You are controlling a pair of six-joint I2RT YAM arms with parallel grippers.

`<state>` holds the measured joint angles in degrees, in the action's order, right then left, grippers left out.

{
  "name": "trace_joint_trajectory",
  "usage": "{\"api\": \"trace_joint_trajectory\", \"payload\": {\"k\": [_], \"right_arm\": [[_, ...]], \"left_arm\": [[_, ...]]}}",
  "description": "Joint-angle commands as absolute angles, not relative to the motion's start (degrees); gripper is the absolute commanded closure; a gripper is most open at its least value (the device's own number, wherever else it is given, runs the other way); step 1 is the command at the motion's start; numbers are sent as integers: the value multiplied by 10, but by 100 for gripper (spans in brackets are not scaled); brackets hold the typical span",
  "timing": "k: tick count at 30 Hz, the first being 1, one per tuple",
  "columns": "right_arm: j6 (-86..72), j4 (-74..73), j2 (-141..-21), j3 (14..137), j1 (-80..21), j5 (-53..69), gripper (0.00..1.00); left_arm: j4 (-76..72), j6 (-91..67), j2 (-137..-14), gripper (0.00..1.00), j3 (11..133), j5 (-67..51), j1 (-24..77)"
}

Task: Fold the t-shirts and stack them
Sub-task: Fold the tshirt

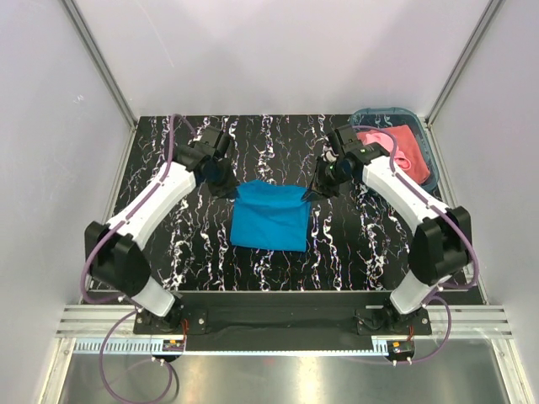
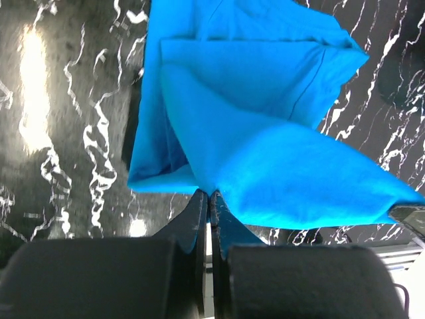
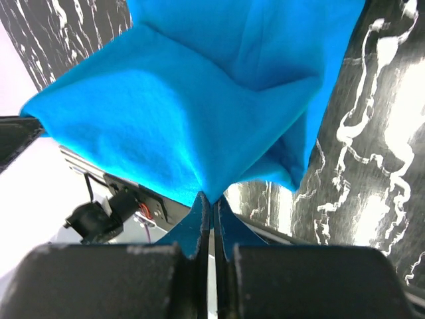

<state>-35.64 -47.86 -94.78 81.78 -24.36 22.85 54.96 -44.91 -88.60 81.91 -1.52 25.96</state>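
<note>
Jaws pressed together, the right gripper (image 3: 211,205) pinches a corner of the blue shirt (image 3: 186,106), which fans away from it in layered folds over the table (image 3: 378,159). One taut fold runs left to a point at the frame's edge, where it meets a dark part (image 3: 14,141) too cropped to identify. Black marble with white veins shows at right and upper left. Below the cloth's lower edge, a metal rail (image 3: 76,161) sits beside a small black fitting (image 3: 93,219) and thin wires.

Bright overhead glare on glossy table (image 2: 33,86)
</note>
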Motion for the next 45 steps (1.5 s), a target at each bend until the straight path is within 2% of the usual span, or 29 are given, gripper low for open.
{"api": "trace_joint_trajectory", "payload": {"k": [1, 8, 14, 15, 17, 18, 19, 20, 21, 23, 26, 29, 33, 36, 37, 40, 41, 45], "right_arm": [[-326, -473, -984, 860, -226, 268, 100], [-315, -456, -1052, 897, -198, 290, 100], [-325, -411, -1116, 922, -160, 306, 100], [-328, -401, -1138, 931, -155, 304, 97], [-327, -357, -1166, 945, -143, 301, 79], [-319, -348, -1203, 972, -135, 293, 72], [-310, -364, -1224, 997, -129, 277, 62], [-290, -380, -1243, 1025, -126, 266, 56], [-280, -401, -1268, 1077, -121, 259, 53], [-263, -440, -1268, 1109, -122, 225, 42], [-237, -504, -1250, 1140, -124, 190, 38], [-209, -518, -1202, 1106, -139, 189, 37], [-216, -486, -1132, 1014, -153, 235, 44], [-241, -442, -1118, 964, -163, 280, 63], [-252, -421, -1121, 956, -163, 302, 76], [-279, -388, -1146, 946, -165, 317, 97], [-280, -381, -1151, 945, -165, 316, 100], [-275, -381, -1206, 976, -157, 314, 100]], "left_arm": [[522, -406, -934, 100, 862, -54, 248], [511, -381, -1029, 100, 946, -63, 222], [448, -342, -1117, 87, 1004, -49, 198], [442, -337, -1152, 81, 1015, -51, 190], [427, -329, -1187, 71, 1057, -39, 185], [429, -322, -1232, 57, 1078, -43, 178], [438, -316, -1253, 52, 1112, -44, 177], [476, -309, -1274, 42, 1144, -12, 177], [502, -302, -1287, 39, 1206, -2, 173], [507, -299, -1258, 38, 1213, 45, 172], [448, -301, -1144, 34, 1095, 42, 172], [398, -326, -1049, 39, 988, -18, 175], [344, -337, -1011, 51, 888, -105, 183], [284, -352, -1015, 62, 836, -179, 186], [275, -363, -1019, 64, 830, -186, 186], [244, -382, -1054, 69, 825, -197, 184], [229, -388, -1068, 70, 827, -204, 183], [220, -399, -1134, 73, 877, -210, 178]]}}
